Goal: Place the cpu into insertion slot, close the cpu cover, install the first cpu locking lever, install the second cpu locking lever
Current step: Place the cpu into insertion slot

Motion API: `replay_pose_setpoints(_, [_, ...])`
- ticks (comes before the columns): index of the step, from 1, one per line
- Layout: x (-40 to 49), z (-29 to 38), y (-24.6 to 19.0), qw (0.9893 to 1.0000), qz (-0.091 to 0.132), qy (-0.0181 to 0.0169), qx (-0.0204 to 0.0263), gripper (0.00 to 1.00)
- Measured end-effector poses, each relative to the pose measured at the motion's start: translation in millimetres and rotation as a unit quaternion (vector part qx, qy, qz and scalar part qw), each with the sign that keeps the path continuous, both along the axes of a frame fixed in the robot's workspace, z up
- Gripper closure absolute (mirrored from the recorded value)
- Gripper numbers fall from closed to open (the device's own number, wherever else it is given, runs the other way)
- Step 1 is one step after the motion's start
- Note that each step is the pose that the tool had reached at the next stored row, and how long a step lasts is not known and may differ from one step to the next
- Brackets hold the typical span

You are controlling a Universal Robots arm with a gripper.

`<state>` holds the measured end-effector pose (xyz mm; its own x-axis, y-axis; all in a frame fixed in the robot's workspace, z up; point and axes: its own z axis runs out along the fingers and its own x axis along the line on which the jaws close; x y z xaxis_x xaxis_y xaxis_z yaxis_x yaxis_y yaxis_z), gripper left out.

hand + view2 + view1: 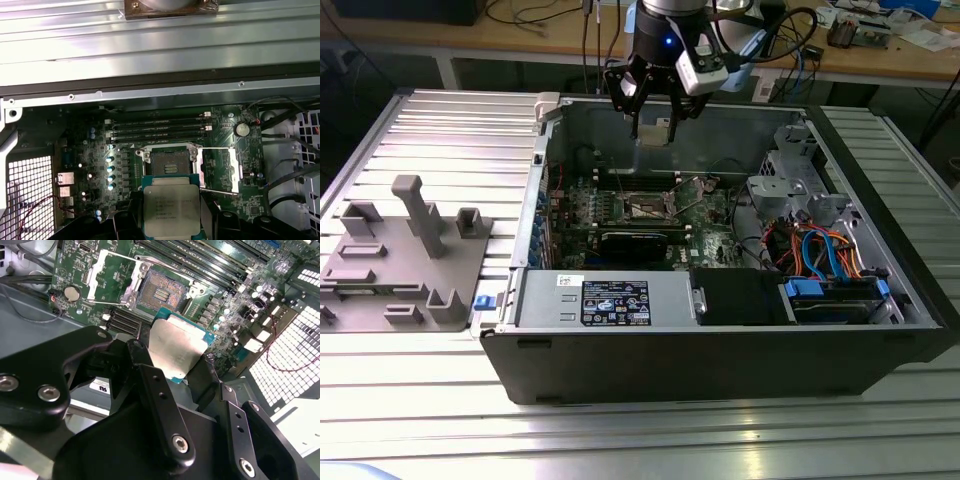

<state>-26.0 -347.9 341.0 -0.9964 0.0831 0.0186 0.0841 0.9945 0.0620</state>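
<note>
My gripper [655,125] hangs over the back of the open computer case, shut on the cpu [177,347], a flat silver square chip on a green edge. The chip sits between the two black fingers [150,385] and also appears in the first wrist view, cpu [171,210]. Below it on the green board the insertion slot [171,162] lies bare, its brownish contact field exposed [161,288] [645,207]. The cpu cover [222,170] is swung open beside the slot, its silvery frame [112,277] standing off the board. A thin wire lever [215,190] runs by the cover's edge.
A long black card [635,243] lies in front of the slot, with a power supply [610,300] nearer the case's front wall. A drive cage with blue and orange cables [820,250] fills the exterior view's right. Memory slots [155,127] flank the socket. A grey fixture [400,250] stands outside.
</note>
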Motion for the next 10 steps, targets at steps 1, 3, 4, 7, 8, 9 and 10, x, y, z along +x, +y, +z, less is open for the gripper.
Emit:
replay_pose_setpoints(1, [0.0,0.0,0.0,1.0,-0.001,0.0,0.0,0.45])
replay_pose_setpoints(3, [0.0,-0.1,0.0,1.0,-0.003,0.0,0.0,0.45])
replay_pose_setpoints(4, [0.0,-0.2,0.0,1.0,-0.004,0.0,0.0,0.45])
replay_pose_setpoints(7, [0.0,-0.4,0.0,1.0,-0.007,0.0,0.0,0.45])
replay_pose_setpoints(8, [0.0,-0.4,0.0,1.0,-0.008,0.0,0.0,0.45])
replay_pose_setpoints(9, [0.0,-0.5,0.0,1.0,-0.009,0.0,0.0,0.45])
replay_pose_setpoints(10, [0.0,-0.5,0.0,0.9999,-0.01,0.0,0.0,0.45])
